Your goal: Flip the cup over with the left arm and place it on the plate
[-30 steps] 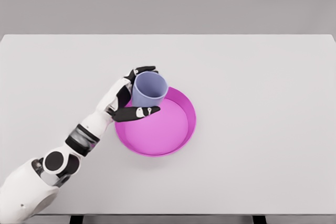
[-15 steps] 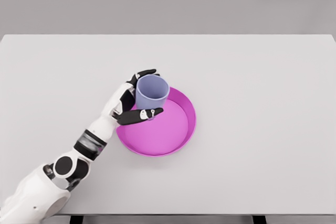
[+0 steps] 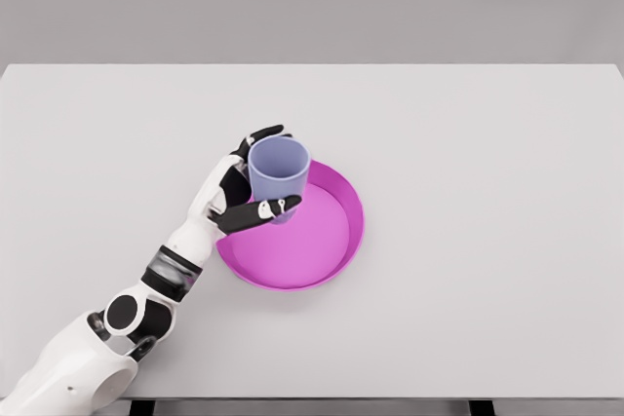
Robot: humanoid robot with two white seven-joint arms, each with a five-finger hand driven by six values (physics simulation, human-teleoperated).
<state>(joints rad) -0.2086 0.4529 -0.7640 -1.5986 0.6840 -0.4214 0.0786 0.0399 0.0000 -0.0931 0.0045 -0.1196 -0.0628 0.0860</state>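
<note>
We see our left arm (image 3: 146, 289) coming in from the lower left, forearm angled up and to the right. Our left robot hand (image 3: 249, 182) is curled in a grasp, black fingers (image 3: 265, 133) above and thumb (image 3: 258, 213) stretched out below.

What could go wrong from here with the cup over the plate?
1. The cup sits over the plate's far-left rim, not its middle; released here, it may catch the raised wall and tip.
2. The left hand grips it from the side, thumb across the front; opening unevenly could knock the cup over.
3. Whether the cup's base touches the plate yet cannot be told, so an early release could drop it.
</note>
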